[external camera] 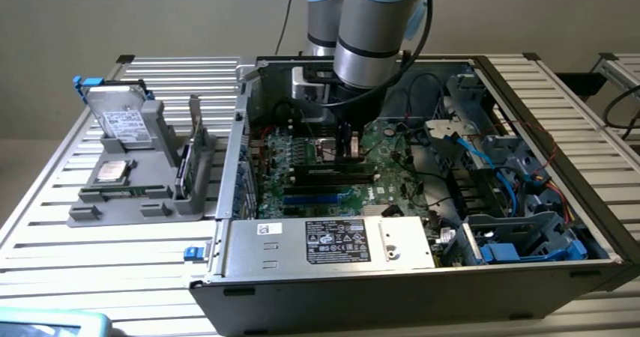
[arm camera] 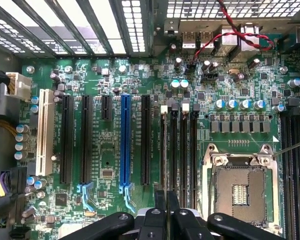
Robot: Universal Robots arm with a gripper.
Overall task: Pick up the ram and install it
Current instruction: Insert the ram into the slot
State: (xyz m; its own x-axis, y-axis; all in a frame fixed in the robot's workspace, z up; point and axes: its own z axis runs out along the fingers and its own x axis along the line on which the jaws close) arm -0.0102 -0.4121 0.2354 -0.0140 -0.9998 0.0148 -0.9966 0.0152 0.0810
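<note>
Claw (arm camera: 167,195) hanging shut over the board's (arm camera: 110,165) black slots (arm camera: 178,145).
Its fingers (arm camera: 160,205) are pressing close together; whether the ram is sitting between them is too hard to make out.

The power supply label (external camera: 338,242) bears print and symbols; none can be read.

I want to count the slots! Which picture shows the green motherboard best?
The wrist view: it faces the motherboard straight on, its slots plain. The exterior view shows the motherboard deep inside the case, partly behind the arm.
</note>
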